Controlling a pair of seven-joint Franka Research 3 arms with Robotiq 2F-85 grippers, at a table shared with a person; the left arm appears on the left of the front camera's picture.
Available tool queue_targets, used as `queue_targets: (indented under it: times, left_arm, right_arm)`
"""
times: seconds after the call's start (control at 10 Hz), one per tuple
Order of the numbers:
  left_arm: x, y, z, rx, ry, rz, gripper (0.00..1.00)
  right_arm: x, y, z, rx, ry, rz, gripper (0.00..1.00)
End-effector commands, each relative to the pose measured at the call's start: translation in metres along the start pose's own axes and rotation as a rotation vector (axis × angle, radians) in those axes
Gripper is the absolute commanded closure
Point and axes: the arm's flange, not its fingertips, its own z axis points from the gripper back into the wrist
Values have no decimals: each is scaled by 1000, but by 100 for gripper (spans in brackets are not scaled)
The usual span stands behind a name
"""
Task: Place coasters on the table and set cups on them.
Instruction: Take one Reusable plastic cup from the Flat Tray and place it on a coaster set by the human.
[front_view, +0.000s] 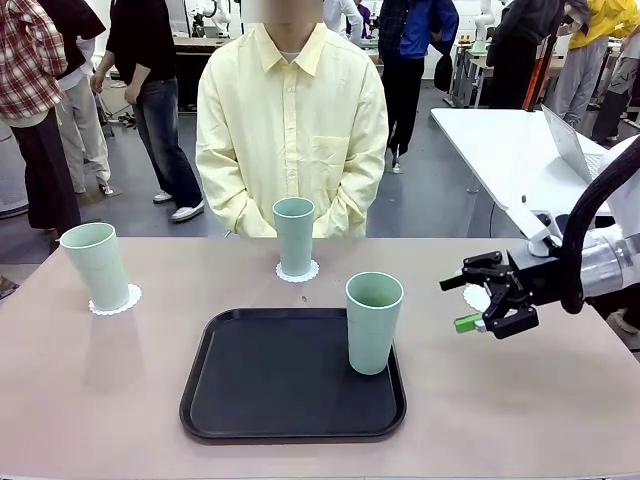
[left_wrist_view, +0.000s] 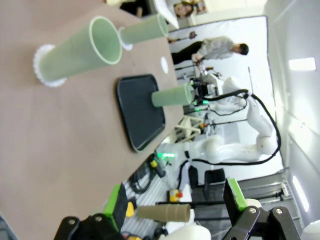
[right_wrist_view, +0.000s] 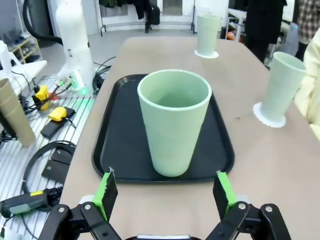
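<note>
Cups: you have three matte mint tumblers (front_view: 294, 236), two on lacy round coasters (front_view: 115, 299), one on the black tray (front_view: 290, 375); both claws (front_view: 485, 297) gape empty.

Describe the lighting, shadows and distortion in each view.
Front view: even overhead light, the pale mint-green plastic cup throws only a soft shadow on the black rectangular tray. Left wrist view: rolled sideways, bright ceiling glare, wide-angle stretch. Right wrist view: sharp, the nearest cup bulging from the lens.

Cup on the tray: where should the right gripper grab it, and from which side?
Mid-wall of the cup, approached level from the robot's right, where the open right gripper already faces it. It stands upright and tapers downward; its walls fit between the pads.
</note>
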Motion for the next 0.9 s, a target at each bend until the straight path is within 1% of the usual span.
queue_targets:
  times: [0.0,0.1,0.2,0.3,0.7,0.8]
  left_arm:
    - [-1,-2,0,1,-10,-1,0]
    - [-1,-2,0,1,-10,-1,0]
    - [-1,-2,0,1,-10,-1,0]
    - [-1,-2,0,1,-10,-1,0]
    - [-1,-2,0,1,-10,-1,0]
    - [-1,-2,0,1,-10,-1,0]
  right_arm:
    - [-6,0,-3,-2,-16,-22,0]
    - [-6,3,-3,-5,-22,-15,0]
    - [-3,6,-1,-80,22,-34,0]
    - [-9,1,-2,13,1,-26,0]
    - [-8,-1,0,3,9,-26,0]
    - [-12,-3,-14,16,22,-2,0]
